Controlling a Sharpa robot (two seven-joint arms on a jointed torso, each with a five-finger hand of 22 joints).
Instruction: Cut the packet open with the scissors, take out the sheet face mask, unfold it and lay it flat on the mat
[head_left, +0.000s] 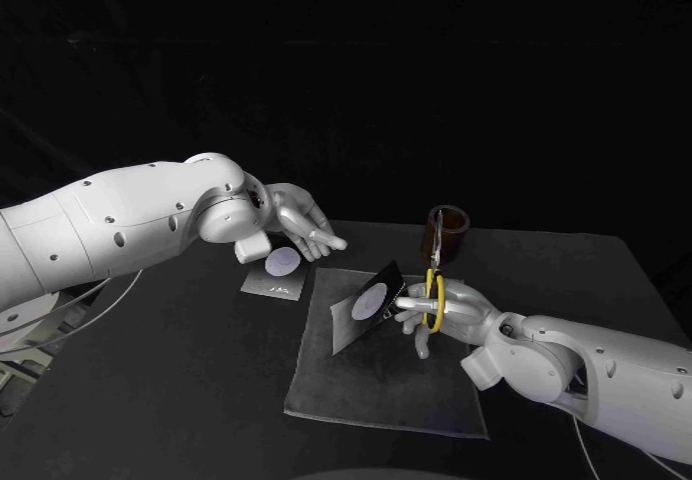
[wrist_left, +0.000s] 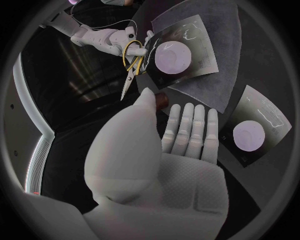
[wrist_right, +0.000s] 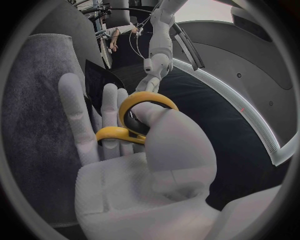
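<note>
Head view: the cutting step is judged to be in hand, as yellow-handled scissors (head_left: 431, 290), blades toward 12 o'clock, are gripped by the right robot hand (head_left: 459, 305) at 3 o'clock of the packet (head_left: 368, 303), which the same hand holds aslant above the mat (head_left: 382, 395), seemingly uncut. The left robot hand (head_left: 296, 225), fingers apart and empty, hangs at 10 o'clock above a second packet (head_left: 278, 272) on the worktop (head_left: 159, 380). Next, the packet's edge must be steadied and brought between the blades.

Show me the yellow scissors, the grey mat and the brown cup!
yellow-handled scissors (wrist_right: 147, 96): right wrist view, on a yellow handle loop.
dark grey cloth mat (head_left: 389, 385): head view, on its bare near part.
brown round cup (head_left: 447, 238): head view, on its side wall.
</note>
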